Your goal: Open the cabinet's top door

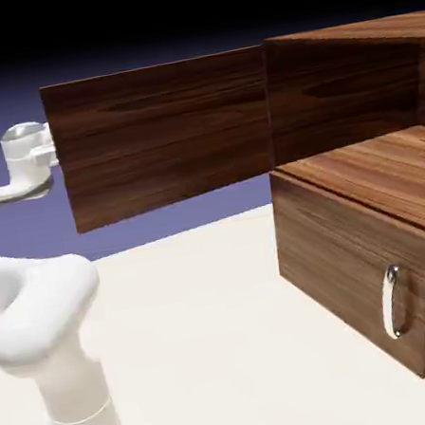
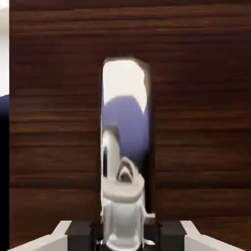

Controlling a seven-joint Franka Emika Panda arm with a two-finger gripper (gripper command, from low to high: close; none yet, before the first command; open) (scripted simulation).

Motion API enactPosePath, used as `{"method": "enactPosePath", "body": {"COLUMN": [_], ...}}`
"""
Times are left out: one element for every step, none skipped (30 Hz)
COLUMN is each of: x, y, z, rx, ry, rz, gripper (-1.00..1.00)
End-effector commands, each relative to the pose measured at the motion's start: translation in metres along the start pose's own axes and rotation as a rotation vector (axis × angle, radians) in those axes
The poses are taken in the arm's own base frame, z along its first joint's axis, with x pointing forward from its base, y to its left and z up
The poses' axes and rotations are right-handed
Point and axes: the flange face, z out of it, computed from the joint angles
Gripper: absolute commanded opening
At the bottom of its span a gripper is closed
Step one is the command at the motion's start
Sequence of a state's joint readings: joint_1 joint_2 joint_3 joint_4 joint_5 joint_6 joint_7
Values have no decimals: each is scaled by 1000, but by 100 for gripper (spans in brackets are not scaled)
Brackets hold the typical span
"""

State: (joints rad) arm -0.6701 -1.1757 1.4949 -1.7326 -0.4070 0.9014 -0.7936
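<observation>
The dark walnut cabinet stands at the exterior view's right. Its top door is swung wide open, sticking out to the left away from the open upper compartment. My gripper is at the door's free left end, partly hidden behind the panel. In the hand view the door's wood fills the picture and the vertical chrome handle runs down between my fingers. The gripper is shut on that handle.
The lower panel is closed, its own chrome handle untouched. The white tabletop stretches out below the open door. My arm's white base and links rise at the lower left.
</observation>
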Motion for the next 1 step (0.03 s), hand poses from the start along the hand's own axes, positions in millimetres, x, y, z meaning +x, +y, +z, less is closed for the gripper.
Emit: {"method": "enactPosePath", "body": {"x": [2], "y": [1], "z": [-7], "rx": [9], "ry": [-9], "rz": [0], "gripper": [-100]}}
